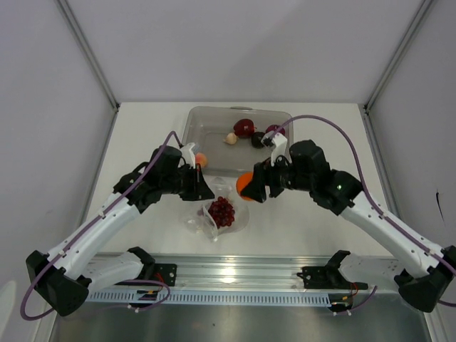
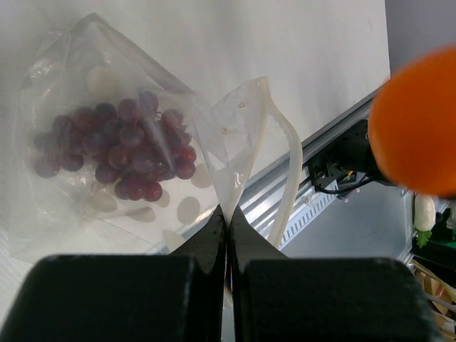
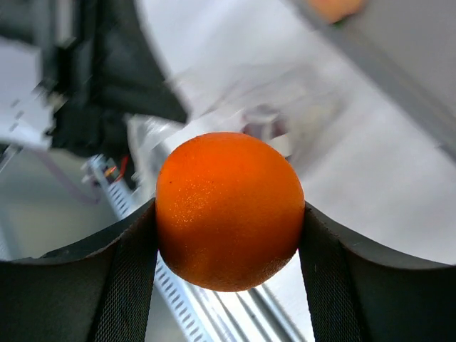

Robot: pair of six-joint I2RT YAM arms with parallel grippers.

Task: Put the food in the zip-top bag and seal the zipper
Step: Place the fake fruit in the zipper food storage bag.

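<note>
Top external view, left to right: the left tool (image 1: 205,194) is closed on the far edge of the zip-top bag (image 1: 231,222), which lies crumpled on the white worktop (image 1: 142,142) between the two arms. The dark red grape bunch (image 1: 221,211) is inside the bag. Just right of it, the right tool (image 1: 254,189) grips the orange (image 1: 244,183) at the bag's far right corner; the orange is not in the bag.

Behind them sits the grey tray (image 1: 206,114). At its near left corner, close beside the left arm's wrist, is the peach (image 1: 201,159). Further right in the tray come the beige bulb (image 1: 230,138), the dark red fruit (image 1: 244,127), the blackish fruit (image 1: 258,139) and the purple ball (image 1: 274,131), the last partly hidden by the right arm's cable and wrist.

Left wrist view: the two black fingers meet tip to tip with a fold of clear plastic pinched between them. The grapes show through the bag on the left. The zipper (image 2: 291,153) curves up as a thick pale strip, its two sides apart, so the mouth is unsealed. The orange fills the right edge, blurred, apart from the bag.

Right wrist view: the orange sits squarely between the two padded fingers, touching both.
</note>
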